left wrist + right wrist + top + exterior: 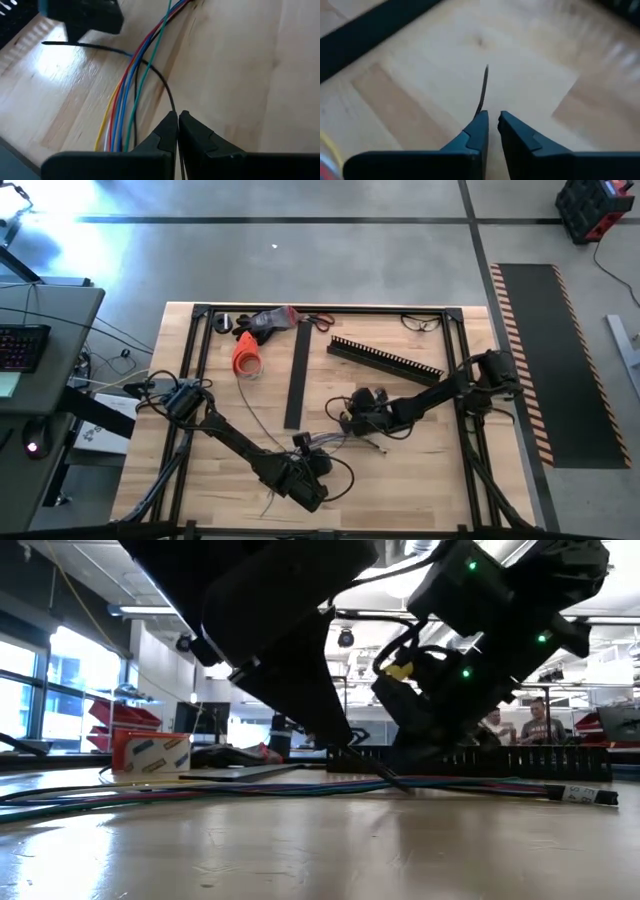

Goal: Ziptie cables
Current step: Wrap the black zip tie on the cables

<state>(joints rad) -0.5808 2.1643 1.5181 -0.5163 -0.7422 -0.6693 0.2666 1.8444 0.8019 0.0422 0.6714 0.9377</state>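
Down at the lower middle of the overhead frame, the left gripper (303,442) sits low on the wooden table (420,480), its fingers (167,131) pressed together on a thin black zip tie (159,80). From the left wrist camera, that tie curves up from the fingertips and loops across the cables (131,95), a bundle of red, blue, white, yellow and green wires running along the wood. Overhead, the cables (330,442) lie at centre, just between the two arms.

Over to the right of centre, the right gripper (347,417) is down near the same bundle. Its own camera shows the jaws nearly together with a narrow gap, and a thin dark strip (482,90) rises from the edge of one fingertip; whether it is truly pinched I cannot tell.

Across the upper half of the overhead frame lie a flat black strip (297,375), a toothed black channel (385,358) and an orange tool (247,358). Low camera: cables (200,790) stretched flat along the tabletop.
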